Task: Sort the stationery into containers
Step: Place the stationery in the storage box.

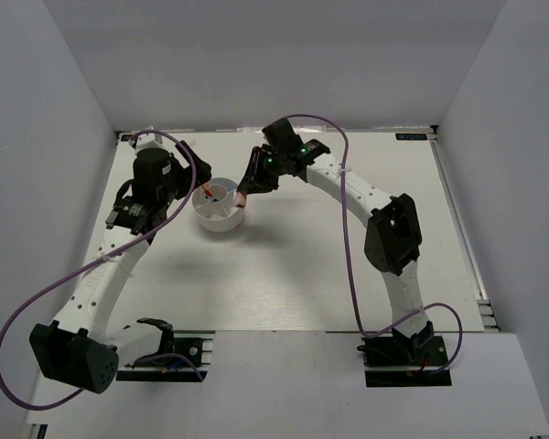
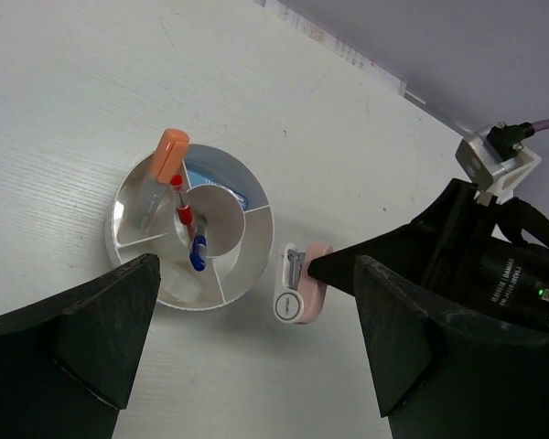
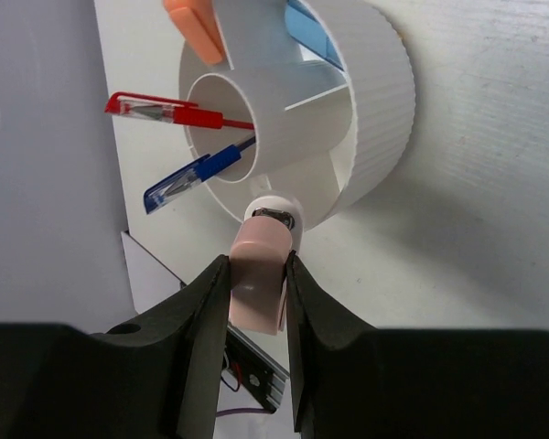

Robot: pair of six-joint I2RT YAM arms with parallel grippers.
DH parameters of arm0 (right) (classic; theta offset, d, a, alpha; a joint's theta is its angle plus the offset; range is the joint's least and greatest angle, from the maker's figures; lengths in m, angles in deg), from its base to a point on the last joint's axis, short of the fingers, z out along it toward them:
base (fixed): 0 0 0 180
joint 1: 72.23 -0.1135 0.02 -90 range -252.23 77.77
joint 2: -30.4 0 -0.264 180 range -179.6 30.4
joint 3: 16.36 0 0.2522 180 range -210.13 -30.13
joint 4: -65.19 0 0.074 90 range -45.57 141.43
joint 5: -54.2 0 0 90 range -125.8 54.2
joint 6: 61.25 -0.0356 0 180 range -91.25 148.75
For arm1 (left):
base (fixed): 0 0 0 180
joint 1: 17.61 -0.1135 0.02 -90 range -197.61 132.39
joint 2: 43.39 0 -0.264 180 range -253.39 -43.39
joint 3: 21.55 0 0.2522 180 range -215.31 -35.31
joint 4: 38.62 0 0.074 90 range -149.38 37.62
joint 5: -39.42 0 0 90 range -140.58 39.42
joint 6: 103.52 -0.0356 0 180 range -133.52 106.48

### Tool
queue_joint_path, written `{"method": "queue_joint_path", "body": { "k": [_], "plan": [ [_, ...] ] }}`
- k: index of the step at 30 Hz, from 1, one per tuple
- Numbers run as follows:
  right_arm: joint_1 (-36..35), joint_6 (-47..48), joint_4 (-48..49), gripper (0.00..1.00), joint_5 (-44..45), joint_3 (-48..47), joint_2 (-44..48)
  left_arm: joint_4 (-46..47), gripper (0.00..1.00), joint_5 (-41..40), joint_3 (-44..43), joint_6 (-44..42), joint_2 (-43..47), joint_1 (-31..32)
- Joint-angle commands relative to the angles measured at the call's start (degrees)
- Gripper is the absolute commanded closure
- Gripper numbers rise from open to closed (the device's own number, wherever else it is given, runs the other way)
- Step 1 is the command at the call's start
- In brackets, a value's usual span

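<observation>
The right tool (image 3: 256, 265) is pinched narrowly on a small pink-and-white stapler. The stapler's white round end is just beside the wall of a round white plastic tub (image 3: 384, 101) on the white tabletop (image 3: 494, 229). Beyond the wall, a thin red pen (image 3: 178, 112) and a thin blue pen (image 3: 197, 174) lean in the hub. Farthest from the tool, an orange-capped white stick (image 3: 197, 27) and a light-blue eraser (image 3: 311, 27) sit in neighbouring compartments. The left tool (image 2: 256, 263) hangs above the tub, spread wide and holding nothing.

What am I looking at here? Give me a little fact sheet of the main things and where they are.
Container: round white tub, divided into compartments
Centre hub: red pen and blue pen standing in it
Outer compartments: orange-capped stick, light-blue eraser
Holding: right tool shut on pink-and-white stapler, just outside the tub
Idle: left tool open, empty, facing the tub
</observation>
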Motion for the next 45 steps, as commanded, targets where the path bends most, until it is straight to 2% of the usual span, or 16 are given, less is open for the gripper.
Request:
{"method": "queue_joint_path", "body": {
  "k": [1,12,35,38,39,40,43,45],
  "plan": [
    [-0.3,-2.7,-1.0,1.0,3.2,-3.4,-1.6,1.0,0.04,0.8,0.7,0.6,2.1,0.1],
    [-1.1,-1.8,-0.4,1.0,4.9,-6.6,-5.3,1.0,0.04,0.7,1.2,0.6,2.4,-0.4],
    [-1.7,-5.6,0.2,1.0,5.1,-8.4,-8.3,0.7,0.04,0.8,2.5,1.7,2.7,-0.4],
    [-1.7,-5.4,0.6,0.89,4.6,-8.5,-8.4,0.7,0.03,0.8,2.5,1.6,2.7,-0.4],
    [-1.8,-5.4,0.8,0.81,4.2,-8.5,-8.4,0.7,0.03,0.7,2.5,1.6,2.8,-0.4],
    [-1.8,-5.4,1.0,0.63,3.8,-8.4,-8.1,0.7,0.03,0.6,2.6,1.7,2.8,-0.4],
    [-1.8,-5.0,2.0,0.53,2.2,-8.5,-7.4,0.7,0.02,0.7,2.5,1.9,2.9,-0.4],
    [-1.7,-4.5,2.6,0.51,1.7,-8.5,-6.4,0.6,0.02,0.7,2.1,1.9,2.8,-0.4]
  ]
}}
